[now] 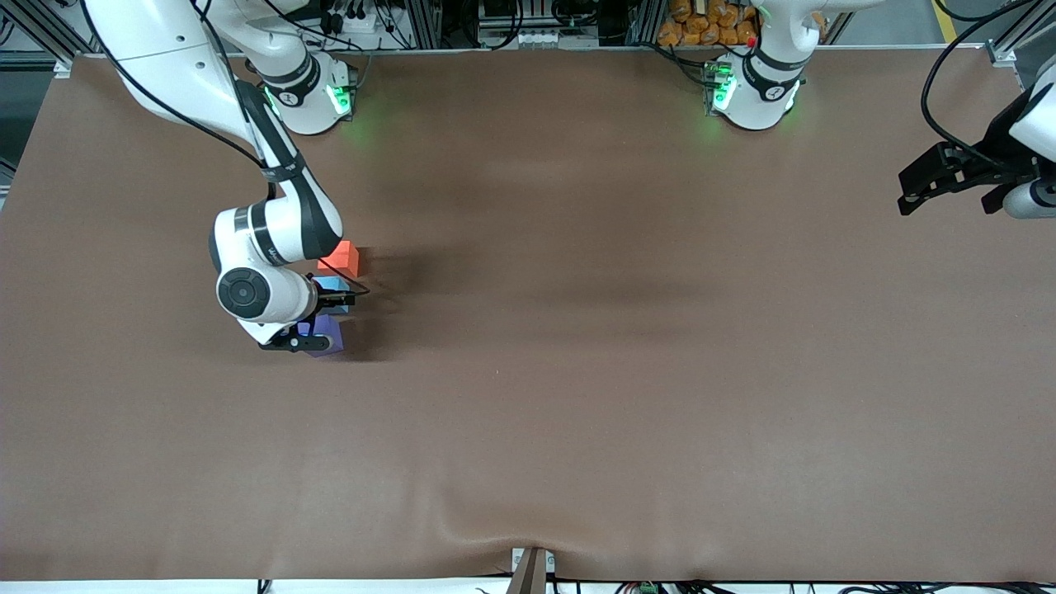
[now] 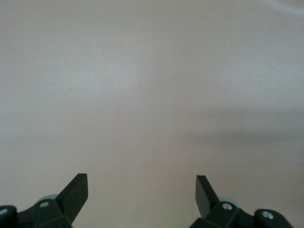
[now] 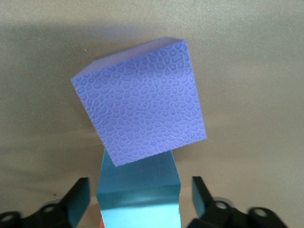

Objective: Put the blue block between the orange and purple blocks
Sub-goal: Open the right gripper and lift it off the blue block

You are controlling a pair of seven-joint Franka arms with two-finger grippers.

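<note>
The orange block [image 1: 340,257], the blue block [image 1: 333,288] and the purple block [image 1: 328,337] stand in a line on the table near the right arm's end, with the blue one in the middle. My right gripper [image 1: 330,300] is low over the blue block. In the right wrist view the gripper [image 3: 140,199] is open, its fingers [image 3: 78,199] on either side of the blue block [image 3: 140,187] with a gap on each side. The purple block [image 3: 140,102] is just past it, and a sliver of the orange block [image 3: 101,224] shows. My left gripper [image 1: 914,194] [image 2: 141,190] waits open and empty.
The brown table mat [image 1: 577,371] is bare around the blocks. The left arm hangs over the table's edge at its own end. The left wrist view shows only bare mat [image 2: 152,95].
</note>
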